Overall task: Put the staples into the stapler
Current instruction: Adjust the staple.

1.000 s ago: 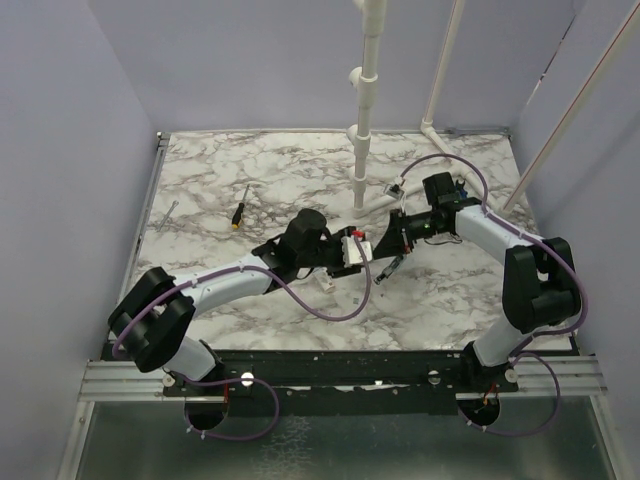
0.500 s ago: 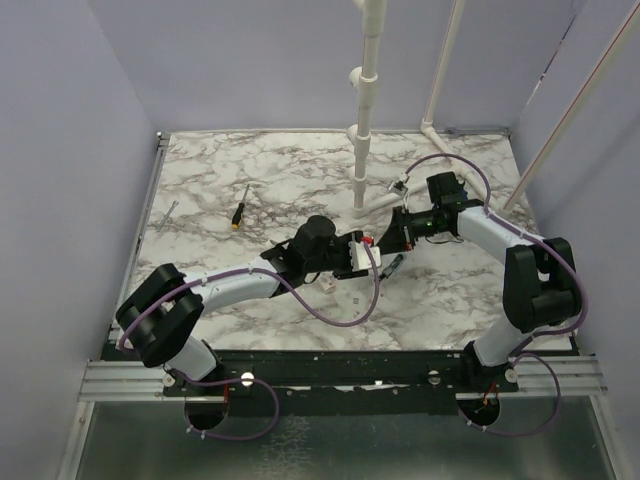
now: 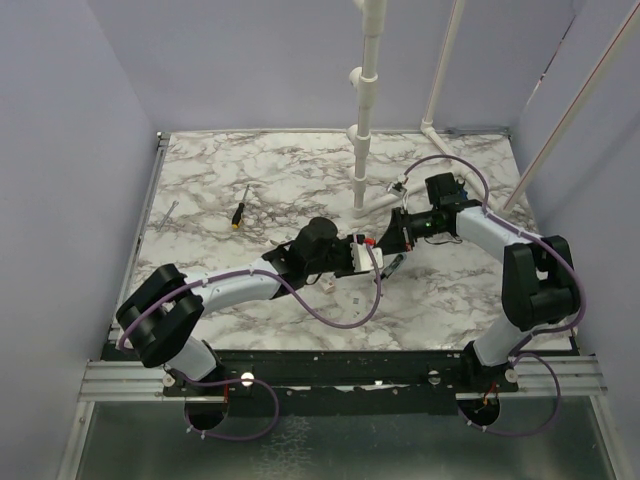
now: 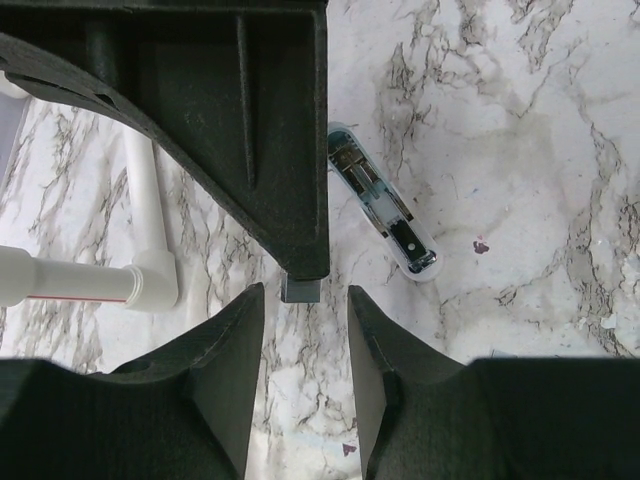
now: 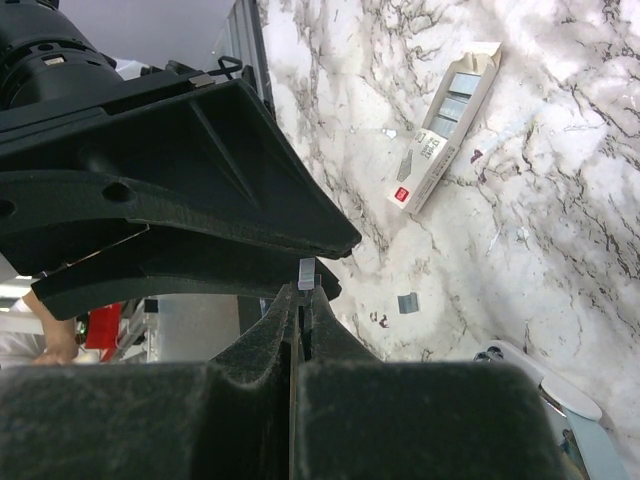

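— How are the jaws of the right gripper [image 5: 303,300] found?
— They are pressed together on the staples [image 5: 306,271], a thin grey strip. A short end of it is seen past the fingertips.
— And the left gripper [image 4: 305,300]?
— Its jaws are held apart. The free end of the strip is placed right at the mouth of that gap. Whether either pad is touched cannot be told.
— Where is this meeting placed?
— Just on the near side of the foot of the white pipe stand [image 3: 362,195], above the marble table [image 3: 220,170], with the two grippers set tip to tip.
— Where is the stapler [image 4: 383,210] found?
— It is laid flat on the table and opened, with its metal channel turned upward. It too is on the near side of the pipe stand's foot, just beside the right gripper's finger, and it is touched by neither gripper.
— What else is seen?
— A white staple box [image 5: 445,120], open with strips inside, is laid nearer than the pipe stand and a little to its left. A small loose grey piece [image 5: 407,302] is seen near the box. A yellow-and-black screwdriver [image 3: 240,212] is laid well to the left of the pipe stand.
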`<action>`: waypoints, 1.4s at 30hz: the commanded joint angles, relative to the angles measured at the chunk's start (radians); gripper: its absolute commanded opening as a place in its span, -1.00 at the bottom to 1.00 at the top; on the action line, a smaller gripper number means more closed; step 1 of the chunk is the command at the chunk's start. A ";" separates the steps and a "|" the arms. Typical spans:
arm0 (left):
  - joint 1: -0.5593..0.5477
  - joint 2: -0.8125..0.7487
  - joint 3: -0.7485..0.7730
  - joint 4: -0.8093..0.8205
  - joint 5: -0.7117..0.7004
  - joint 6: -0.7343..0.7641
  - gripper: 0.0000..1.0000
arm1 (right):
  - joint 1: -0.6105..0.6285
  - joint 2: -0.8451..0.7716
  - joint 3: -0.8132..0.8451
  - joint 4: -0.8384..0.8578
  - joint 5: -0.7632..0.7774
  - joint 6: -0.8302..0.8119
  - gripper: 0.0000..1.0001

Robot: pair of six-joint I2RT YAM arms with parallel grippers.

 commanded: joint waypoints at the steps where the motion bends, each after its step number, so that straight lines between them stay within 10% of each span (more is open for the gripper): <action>1: -0.012 -0.010 0.013 -0.004 -0.015 0.022 -0.23 | -0.007 0.022 -0.001 0.007 -0.024 0.003 -0.99; 42: -0.034 -0.035 0.020 -0.038 -0.076 0.064 -0.41 | -0.018 0.065 0.024 -0.026 -0.045 -0.010 -0.99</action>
